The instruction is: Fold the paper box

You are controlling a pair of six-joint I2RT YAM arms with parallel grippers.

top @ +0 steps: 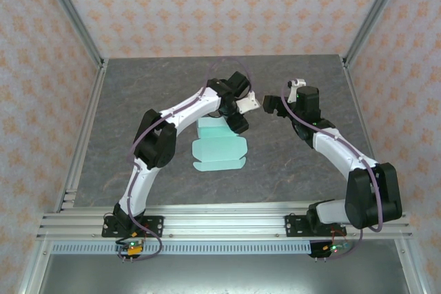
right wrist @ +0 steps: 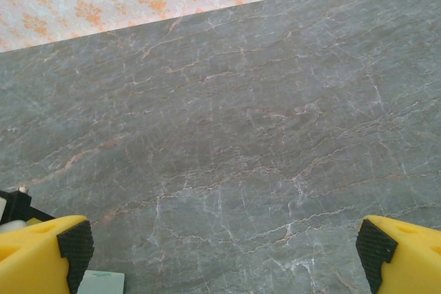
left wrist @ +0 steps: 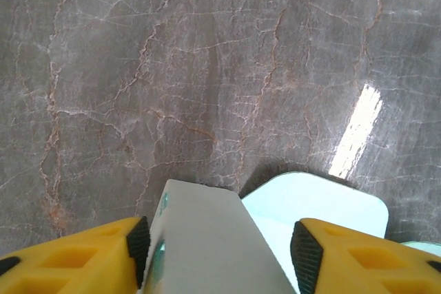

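The paper box (top: 219, 153) is a pale mint-blue die-cut sheet lying flat at the table's middle, with its far panel (top: 210, 129) lifted. My left gripper (top: 233, 118) reaches down over that far edge. In the left wrist view a raised flap (left wrist: 207, 239) with a whitish face stands between the yellow fingers, against the left pad (left wrist: 138, 242). The right pad (left wrist: 305, 249) is close beside it, over a mint panel (left wrist: 324, 204). My right gripper (top: 272, 105) hovers open to the right of the sheet, its fingers (right wrist: 76, 246) wide over bare table, with a mint corner (right wrist: 103, 282) at the lower left.
The grey marble table (top: 138, 101) is fenced by aluminium posts (top: 72, 15) and patterned walls on three sides. The two arms nearly meet above the sheet's far end. A rail (top: 227, 222) runs along the near edge.
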